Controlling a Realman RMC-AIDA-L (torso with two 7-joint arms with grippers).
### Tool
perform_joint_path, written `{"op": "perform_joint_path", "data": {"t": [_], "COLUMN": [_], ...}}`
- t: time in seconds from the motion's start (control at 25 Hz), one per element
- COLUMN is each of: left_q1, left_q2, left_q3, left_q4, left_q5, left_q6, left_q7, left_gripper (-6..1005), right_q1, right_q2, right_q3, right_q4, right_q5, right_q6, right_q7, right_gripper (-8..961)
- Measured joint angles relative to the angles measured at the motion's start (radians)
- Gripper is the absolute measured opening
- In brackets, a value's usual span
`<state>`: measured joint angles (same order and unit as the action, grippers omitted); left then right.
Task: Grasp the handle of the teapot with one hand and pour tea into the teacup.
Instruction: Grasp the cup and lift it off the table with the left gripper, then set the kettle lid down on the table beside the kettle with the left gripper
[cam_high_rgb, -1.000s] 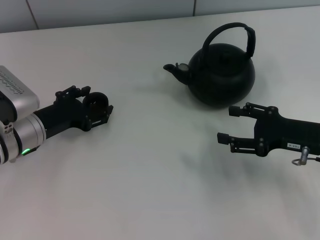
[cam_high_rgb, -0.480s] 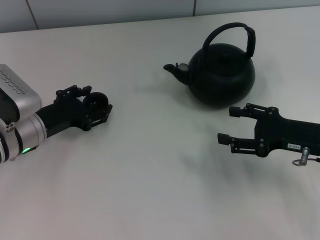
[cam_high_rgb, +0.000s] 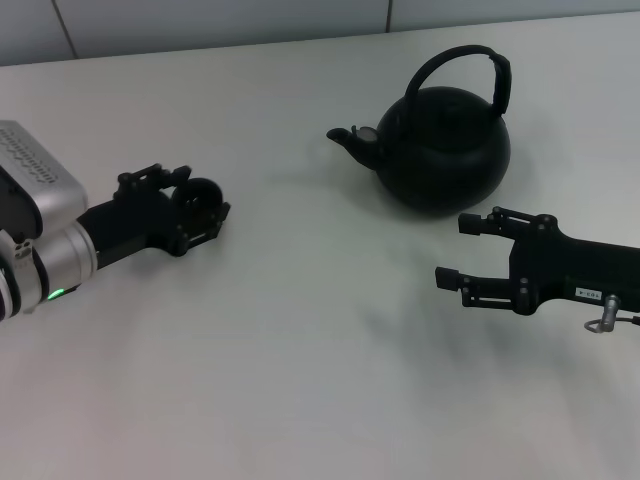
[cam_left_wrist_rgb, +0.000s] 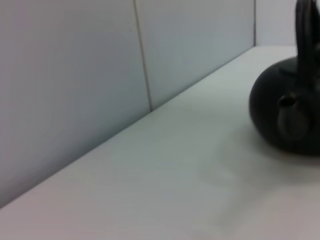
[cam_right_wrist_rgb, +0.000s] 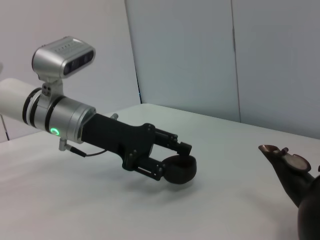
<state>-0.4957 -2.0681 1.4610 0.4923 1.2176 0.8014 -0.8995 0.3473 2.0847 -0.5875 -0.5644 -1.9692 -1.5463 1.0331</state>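
1. Two grippers share your head view, and the one at the left edge of the frame carries the load: the left gripper (cam_high_rgb: 200, 212) is clamped around the teacup (cam_high_rgb: 203, 200), a small black bowl gripped at its sides. In the right wrist view the cup (cam_right_wrist_rgb: 179, 169) sits low between the fingers with its mouth up. Whether it rests on the white table (cam_high_rgb: 300, 360) or hangs just above it, you cannot tell. Gripping by the sides leaves the mouth free to take tea.

2. Look to the upper middle and upper right of the head view and you find the teapot (cam_high_rgb: 445, 145) upright on the table, well apart from the cup. Its short spout (cam_high_rgb: 345, 138) points toward the left of the frame, the cup's side, which suits a pour in that direction. The handle (cam_high_rgb: 462, 68) arches over the lid, untouched and free all round.

3. At the right edge, just below the pot, your right gripper (cam_high_rgb: 462, 248) hangs above the table with its fingers spread wide and nothing between them. It is near the pot's belly, not at the bail, so you would judge the grasp not yet begun; the next move is the left gripper carrying the cup toward the pot.
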Motion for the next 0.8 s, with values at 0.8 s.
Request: {"op": "perform_joint_path", "data": {"t": [0.8], "left_q1": [-0.127], "left_q2": [-0.012], "left_q3": [0.232], "left_q4": [0.041], "left_q5": [-0.038], "left_q6": [-0.045], "left_q7": [-0.047], "left_gripper": [673], "right_q1": [0.006], "right_q2": [0.000], "right_q3": [0.000], "right_q4": [-0.002], "right_q5": [0.004], "right_q6": [-0.015], "right_q7": [0.001], "right_gripper": [816]}}
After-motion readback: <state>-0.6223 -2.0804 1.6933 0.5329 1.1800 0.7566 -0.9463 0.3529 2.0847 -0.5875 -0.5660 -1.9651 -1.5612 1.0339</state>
